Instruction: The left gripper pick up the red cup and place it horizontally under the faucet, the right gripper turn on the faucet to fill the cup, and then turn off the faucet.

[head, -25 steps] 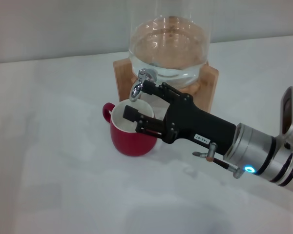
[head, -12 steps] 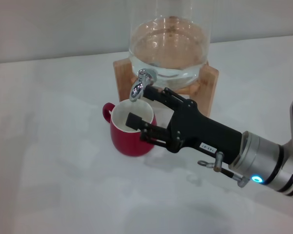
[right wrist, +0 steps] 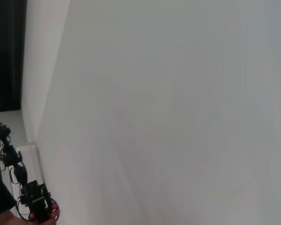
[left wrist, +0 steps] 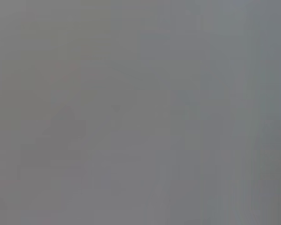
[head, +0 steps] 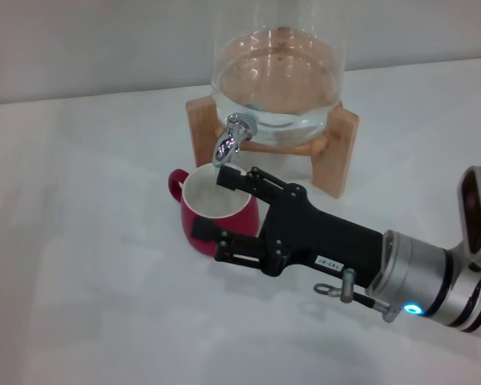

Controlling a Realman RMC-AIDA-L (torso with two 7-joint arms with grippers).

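Note:
The red cup (head: 197,229) stands upright on the white table, its white inside showing, right below the spout of the chrome faucet (head: 231,138). My right gripper (head: 222,210) reaches in from the right above cup height and is open wide. One finger (head: 228,178) lies by the cup's far rim just under the spout; the other finger (head: 224,241) is in front of the cup's near side. The gripper is off the faucet lever. The left gripper is out of view; the left wrist view shows only flat grey.
The faucet is fitted to a clear glass dispenser (head: 276,72) holding liquid, on a wooden stand (head: 346,151) behind the cup. The white table (head: 88,265) extends left and front. The right wrist view shows a pale wall (right wrist: 168,112).
My right gripper has shifted toward the near side, and its fingers have stayed wide open, now lying on either side of the cup. The cup has not moved.

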